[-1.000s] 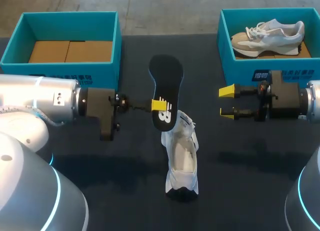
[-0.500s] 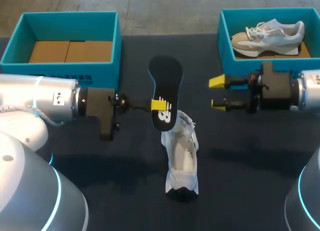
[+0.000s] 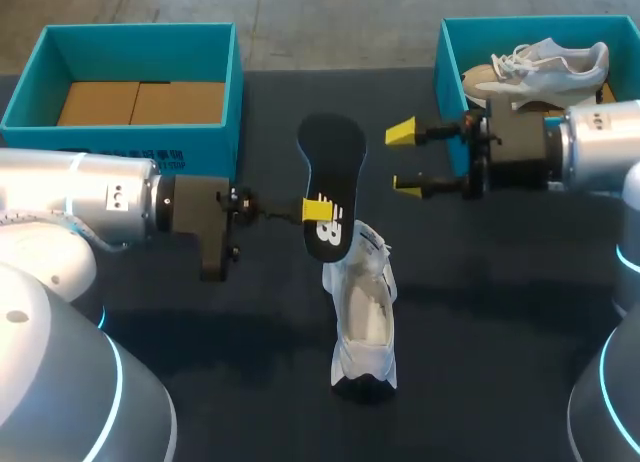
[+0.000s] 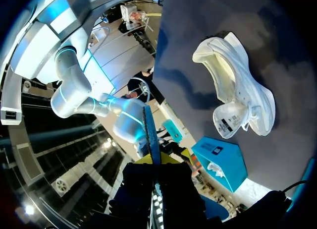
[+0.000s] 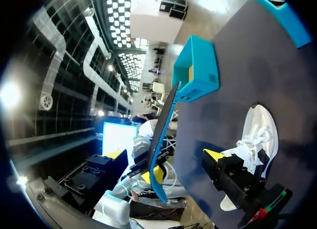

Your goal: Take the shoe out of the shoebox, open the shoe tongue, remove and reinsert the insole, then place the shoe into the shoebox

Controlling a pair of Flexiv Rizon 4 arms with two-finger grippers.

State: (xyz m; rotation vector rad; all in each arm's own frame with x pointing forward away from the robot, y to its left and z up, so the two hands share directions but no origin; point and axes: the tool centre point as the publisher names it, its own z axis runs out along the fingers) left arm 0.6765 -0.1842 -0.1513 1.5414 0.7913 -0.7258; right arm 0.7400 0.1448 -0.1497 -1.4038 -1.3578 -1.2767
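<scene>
- A gap of dark surface [image 3: 480, 302] separates my right hand [image 3: 404, 158] from the insole [image 3: 332, 182]; the hand hangs just beside the right shoebox [image 3: 447, 92].
- Its 2 fingers stand wide apart, holding nothing.
- My left hand [image 3: 318, 210] pinches the insole above the white shoe [image 3: 364, 317], which lies on the surface.

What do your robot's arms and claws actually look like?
The left arm and right arm are rounded silver-grey tubes with glowing light-blue rings. Each ends in a black boxy block; the left gripper and right gripper have thin black fingers with bright yellow tips.
</scene>
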